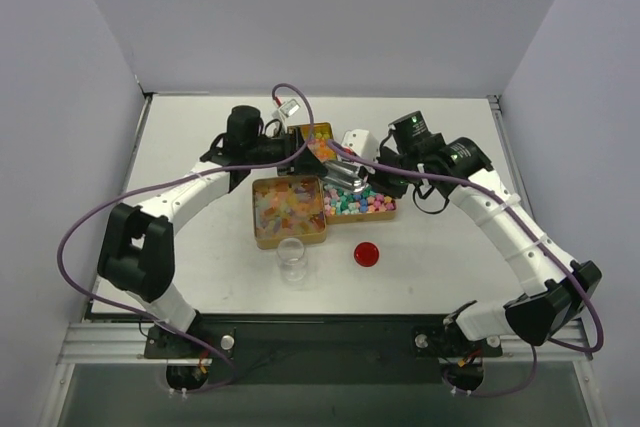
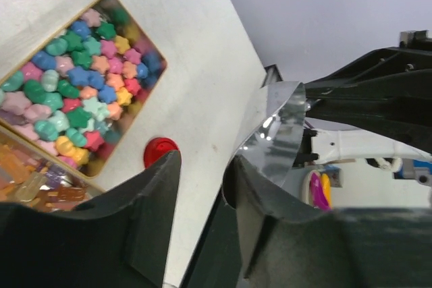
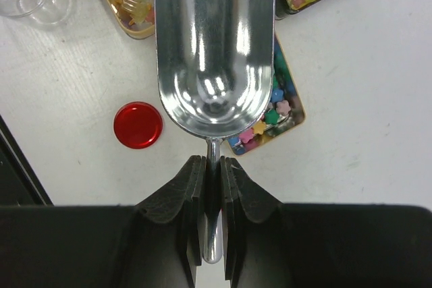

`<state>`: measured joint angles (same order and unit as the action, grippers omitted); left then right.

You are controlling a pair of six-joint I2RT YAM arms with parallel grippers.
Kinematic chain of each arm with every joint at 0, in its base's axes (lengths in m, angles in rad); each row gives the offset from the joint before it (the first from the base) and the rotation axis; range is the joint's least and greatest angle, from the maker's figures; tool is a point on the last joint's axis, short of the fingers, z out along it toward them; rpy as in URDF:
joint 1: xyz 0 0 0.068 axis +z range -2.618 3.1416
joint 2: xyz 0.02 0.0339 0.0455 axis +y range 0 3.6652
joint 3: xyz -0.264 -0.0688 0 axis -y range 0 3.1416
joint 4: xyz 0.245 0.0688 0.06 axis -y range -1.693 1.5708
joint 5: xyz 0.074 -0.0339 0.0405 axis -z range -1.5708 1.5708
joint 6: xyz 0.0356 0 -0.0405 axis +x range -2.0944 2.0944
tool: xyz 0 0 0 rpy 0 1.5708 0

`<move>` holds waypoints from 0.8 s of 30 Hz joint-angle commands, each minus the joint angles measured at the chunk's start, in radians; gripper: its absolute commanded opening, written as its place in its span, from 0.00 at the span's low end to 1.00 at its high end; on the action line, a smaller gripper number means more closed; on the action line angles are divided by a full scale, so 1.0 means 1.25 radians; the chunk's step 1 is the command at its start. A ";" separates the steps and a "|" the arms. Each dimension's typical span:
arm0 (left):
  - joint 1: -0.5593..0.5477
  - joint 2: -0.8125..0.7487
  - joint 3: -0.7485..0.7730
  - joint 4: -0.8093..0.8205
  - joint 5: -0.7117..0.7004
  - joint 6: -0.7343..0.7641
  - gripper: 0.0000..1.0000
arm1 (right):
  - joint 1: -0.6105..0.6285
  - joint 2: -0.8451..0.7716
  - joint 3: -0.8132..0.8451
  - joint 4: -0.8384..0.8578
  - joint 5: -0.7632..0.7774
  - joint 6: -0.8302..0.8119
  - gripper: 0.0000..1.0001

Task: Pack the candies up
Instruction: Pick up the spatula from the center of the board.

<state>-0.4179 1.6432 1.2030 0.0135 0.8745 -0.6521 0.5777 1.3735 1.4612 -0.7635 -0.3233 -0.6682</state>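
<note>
Folded sharply at the elbow near the lower right edge of the top view, then stretched up and left toward the middle: so with the right arm point(image 1: 500, 222). At its tip, the right gripper point(image 3: 212, 166), squeezed almost fully together on the thin handle of a metal scoop point(image 3: 212, 45), shiny bowl aimed at the top of the wrist view and overhanging one corner of a gold tin point(image 1: 362, 217). Mirrored on the other side by the left arm point(image 1: 190, 194): elbow out at the lower left, forearm slanting up and right, wrist turned toward the centre. On the left gripper point(image 2: 202, 166), jaws parted with only air between them, poised above the white table point(image 2: 202, 65), the scoop's edge showing just past the right-hand finger in that view. Packed into the gold tin, pastel star-shaped candies point(image 2: 74, 92); heaped in a larger tin point(image 1: 290, 241) just left of it and in a dark tin point(image 1: 296, 133) above, orange and yellow gummy ones. Below the tins in the top view, a clear jar point(image 1: 293, 259) and, to its right and apart from it, a red lid point(image 1: 367, 254).
</note>
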 commanded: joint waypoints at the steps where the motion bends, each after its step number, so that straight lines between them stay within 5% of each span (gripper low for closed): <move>1: -0.002 0.022 -0.017 0.168 0.110 -0.067 0.39 | 0.008 -0.016 0.014 -0.011 -0.048 0.019 0.00; 2: -0.008 0.028 -0.027 0.218 0.143 -0.127 0.31 | 0.008 -0.015 0.016 -0.011 -0.051 0.022 0.00; 4: -0.018 0.049 -0.044 0.384 0.226 -0.203 0.00 | 0.008 -0.015 0.019 -0.013 -0.057 0.029 0.00; 6: -0.020 0.054 -0.049 0.444 0.250 -0.259 0.00 | 0.008 -0.016 0.015 -0.011 -0.057 0.030 0.01; 8: -0.019 0.051 -0.069 0.493 0.268 -0.314 0.00 | 0.004 -0.019 0.010 -0.013 -0.056 0.040 0.17; 9: -0.014 0.051 -0.071 0.513 0.272 -0.325 0.00 | 0.003 -0.021 0.002 -0.013 -0.057 0.042 0.34; 12: -0.011 0.053 -0.086 0.543 0.285 -0.361 0.00 | -0.001 -0.034 -0.018 -0.010 -0.063 0.055 0.45; 24: 0.003 0.059 -0.090 0.528 0.286 -0.375 0.00 | -0.009 -0.047 -0.044 -0.009 -0.059 0.052 0.37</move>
<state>-0.4217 1.7184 1.0855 0.6178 1.1873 -1.1084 0.5758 1.3479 1.4117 -0.7750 -0.3939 -0.6128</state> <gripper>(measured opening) 0.052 0.406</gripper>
